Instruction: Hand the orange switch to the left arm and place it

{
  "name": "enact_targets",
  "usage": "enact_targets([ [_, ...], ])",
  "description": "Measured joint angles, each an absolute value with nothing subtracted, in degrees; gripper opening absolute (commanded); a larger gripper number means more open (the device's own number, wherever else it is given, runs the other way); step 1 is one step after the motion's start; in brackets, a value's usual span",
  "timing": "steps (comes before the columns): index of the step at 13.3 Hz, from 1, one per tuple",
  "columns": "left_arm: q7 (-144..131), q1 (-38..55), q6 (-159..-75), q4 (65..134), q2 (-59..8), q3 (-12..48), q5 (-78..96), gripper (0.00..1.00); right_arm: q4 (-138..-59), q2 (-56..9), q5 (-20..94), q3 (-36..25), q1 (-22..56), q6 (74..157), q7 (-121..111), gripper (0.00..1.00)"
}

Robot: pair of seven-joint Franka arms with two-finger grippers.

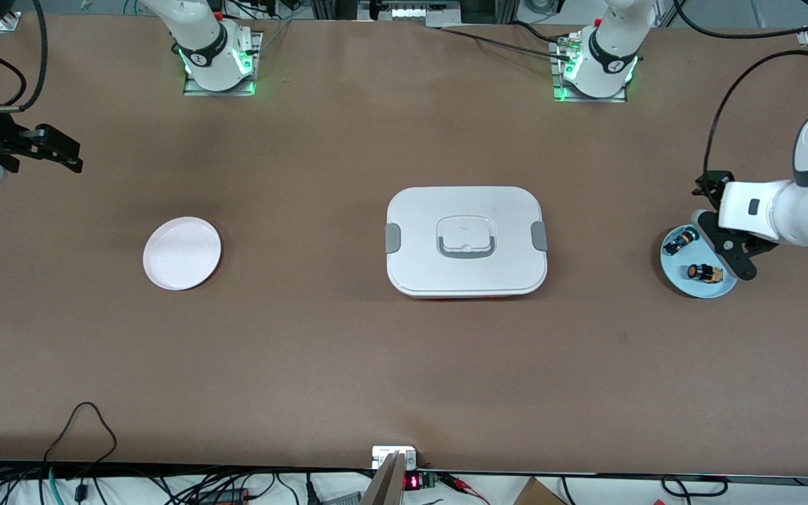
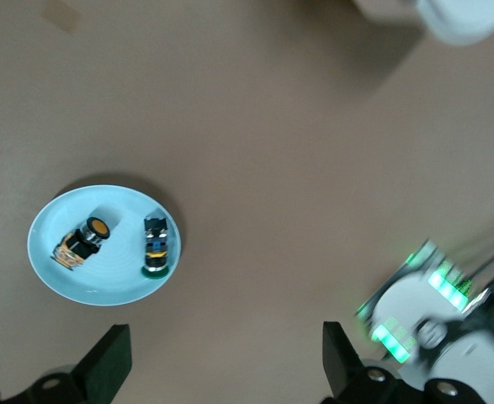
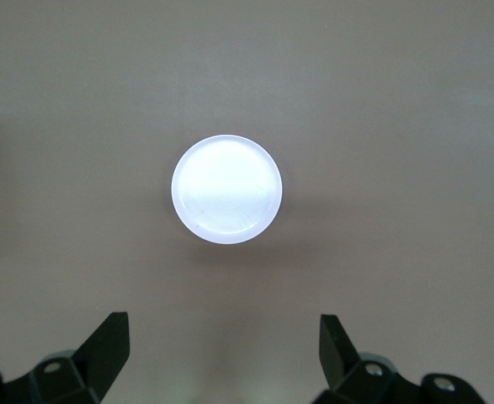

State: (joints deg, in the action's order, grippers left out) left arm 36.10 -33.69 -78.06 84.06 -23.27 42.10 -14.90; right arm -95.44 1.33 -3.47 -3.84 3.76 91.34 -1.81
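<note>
The orange switch (image 1: 704, 272) (image 2: 82, 241) lies on a light blue plate (image 1: 684, 284) (image 2: 112, 286) at the left arm's end of the table. My left gripper (image 1: 726, 247) (image 2: 225, 362) hangs open above that plate's edge, with nothing between its fingers. The white box (image 1: 467, 242) with grey clasps sits shut in the middle of the table. Over the right arm's end of the table my right gripper (image 1: 67, 151) (image 3: 225, 353) is up in the air, open and empty, looking down on a pale pink plate (image 1: 182, 253) (image 3: 227, 189).
A black-blue switch with a green-yellow cap (image 1: 681, 240) (image 2: 156, 246) lies beside the orange one on the blue plate. The pink plate holds nothing. Both arm bases (image 1: 218, 56) (image 1: 597, 63) stand along the table's edge farthest from the front camera.
</note>
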Motion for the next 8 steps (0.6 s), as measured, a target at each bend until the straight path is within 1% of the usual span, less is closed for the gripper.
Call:
enact_targets([
  [2, 25.1, -32.6, -77.8, 82.3, -22.6, 41.9, -12.4, 1.0, -95.4, 1.3, -3.4, -4.6, 3.7, 91.2, -2.5, 1.0],
  [3, 20.4, -30.8, -77.8, 81.8, -21.9, 40.5, -11.9, 1.0, -95.3, 1.3, -3.3, -4.7, 3.7, 91.2, -2.6, 1.0],
  [4, 16.6, -27.8, -78.1, 81.6, -20.8, 37.2, -10.3, 1.0, -95.1, 1.3, -3.0, -4.8, 3.7, 91.2, -2.6, 1.0],
  [6, 12.3, -19.2, -82.1, 81.6, -17.8, 26.0, -3.4, 1.0, -94.5, 1.3, -2.6, -4.8, 3.7, 91.2, -2.6, 1.0],
  [8, 11.2, -12.3, -86.7, 83.5, -14.7, 16.2, -1.0, 1.0, -94.4, 1.3, -2.4, -4.8, 3.7, 91.2, -2.6, 1.0],
])
